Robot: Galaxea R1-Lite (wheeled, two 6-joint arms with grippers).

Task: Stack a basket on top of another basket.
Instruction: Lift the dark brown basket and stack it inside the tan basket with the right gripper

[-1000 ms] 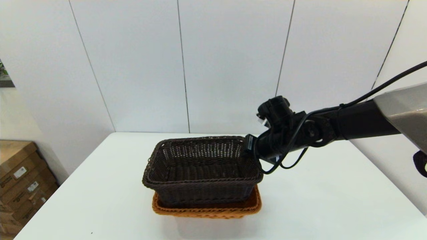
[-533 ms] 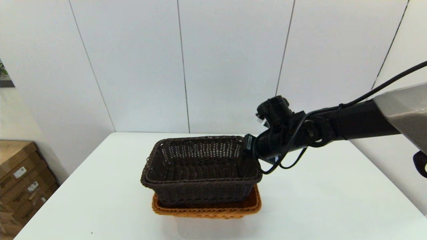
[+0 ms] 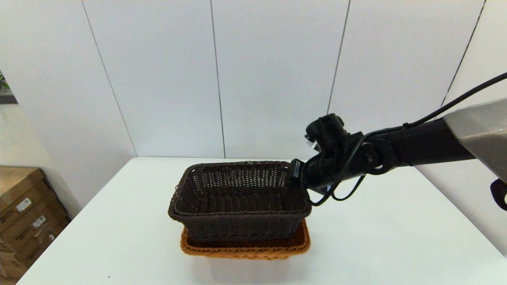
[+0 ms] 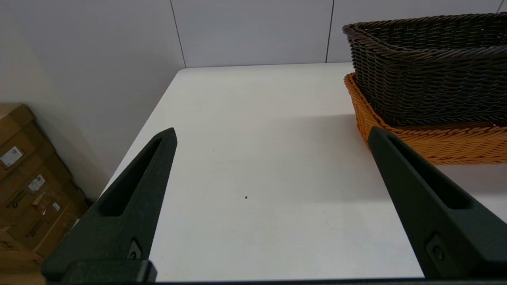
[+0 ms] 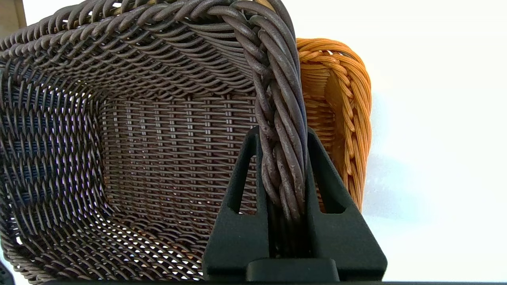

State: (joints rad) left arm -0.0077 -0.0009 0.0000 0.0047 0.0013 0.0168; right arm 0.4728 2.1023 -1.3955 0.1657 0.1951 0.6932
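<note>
Dark brown wicker is what the top basket (image 3: 239,202) is made of, and it is seen sitting inside the orange basket (image 3: 245,248) on the white tabletop (image 3: 396,229). The brown basket is not pushed all the way down; most of it is seen above the orange rim, and only the orange basket's top band shows under it. In the head view the brown basket looks a little tilted, with its left end slightly lower.

The right pincer (image 5: 282,136) is clenched on the braided rim at the brown basket's right end (one finger is inside the basket, the other outside, and the thick braid is squeezed between them). The right arm is seen reaching in from the right side, above the tabletop.

The left pincer (image 4: 271,136) is spread wide with nothing in it. It is held well above the tabletop, to the left of both baskets and apart from them. Through its camera the brown basket (image 4: 429,67) and the orange basket (image 4: 431,138) are seen from the side.

Some cardboard boxes (image 3: 23,213) are seen on the floor, left of the tabletop.
</note>
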